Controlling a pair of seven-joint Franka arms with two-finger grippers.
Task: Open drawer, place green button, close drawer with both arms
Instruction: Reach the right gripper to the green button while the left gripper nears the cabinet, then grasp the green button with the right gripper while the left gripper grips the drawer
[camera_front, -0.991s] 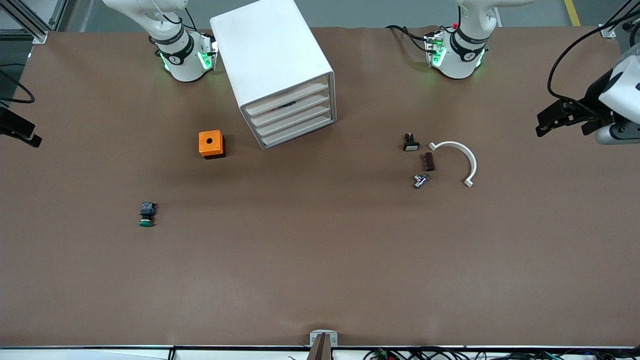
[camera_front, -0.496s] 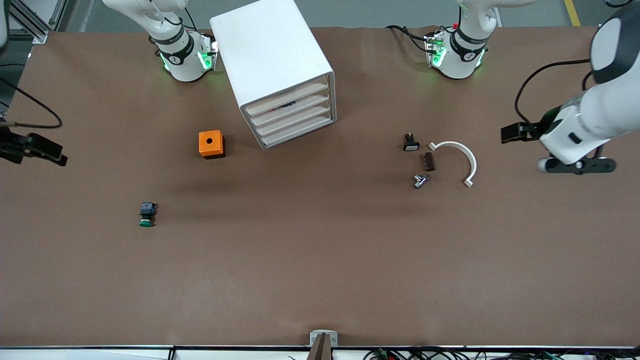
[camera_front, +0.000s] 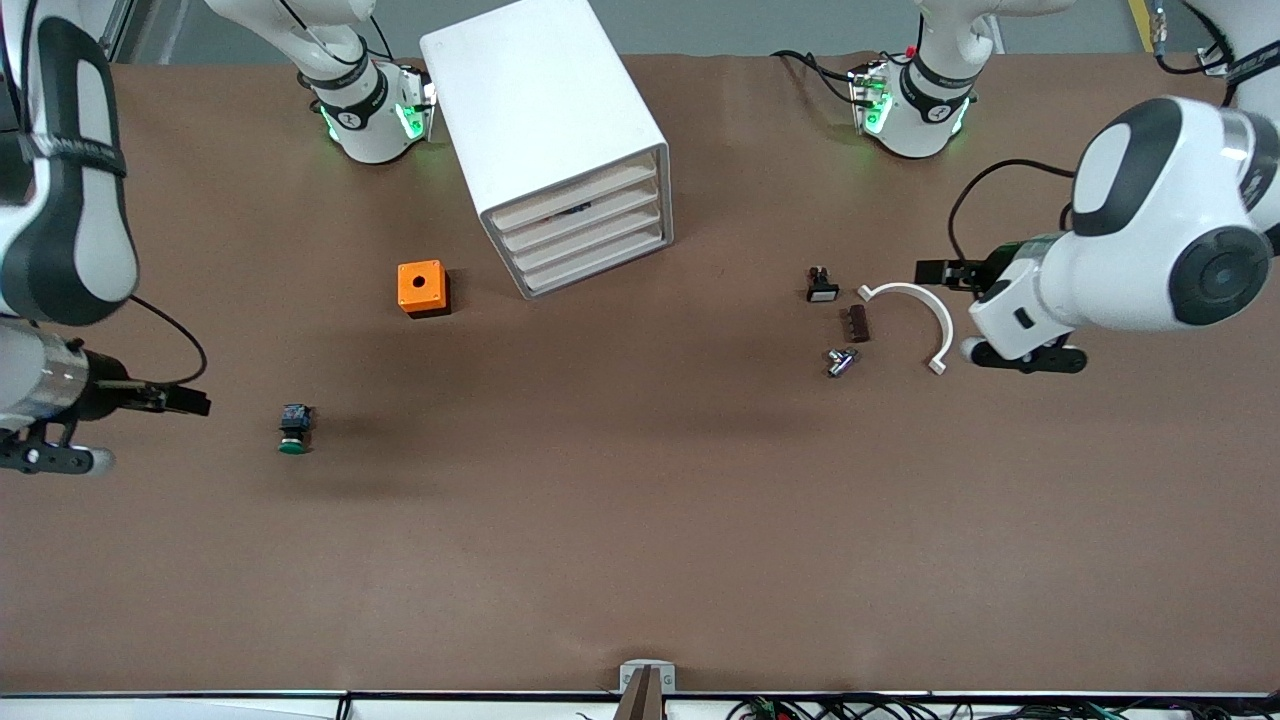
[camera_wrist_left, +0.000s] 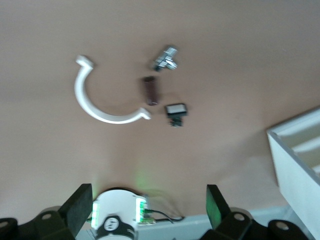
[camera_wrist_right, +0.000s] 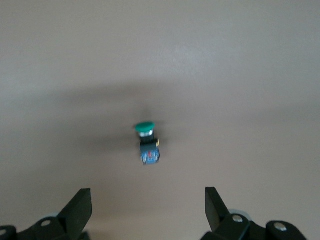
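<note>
Both arms are swinging in over the surface (camera_front: 640, 520) from its two ends since a second ago: the right claw (camera_wrist_right: 145, 212), fingers spread wide and holding nothing, is now still high above the table, well short of the button (camera_front: 293, 429), while the left claw (camera_wrist_left: 147, 210), likewise wide open and empty, is hanging high above the table, well away from the white curved piece (camera_front: 925, 318). Lying on its side at the right arm's end, the button is sitting nearer the front camera than the orange box (camera_front: 423, 288), and the drawer (camera_front: 600, 265), lowest in the white cabinet (camera_front: 545, 130), is sitting fully closed.
</note>
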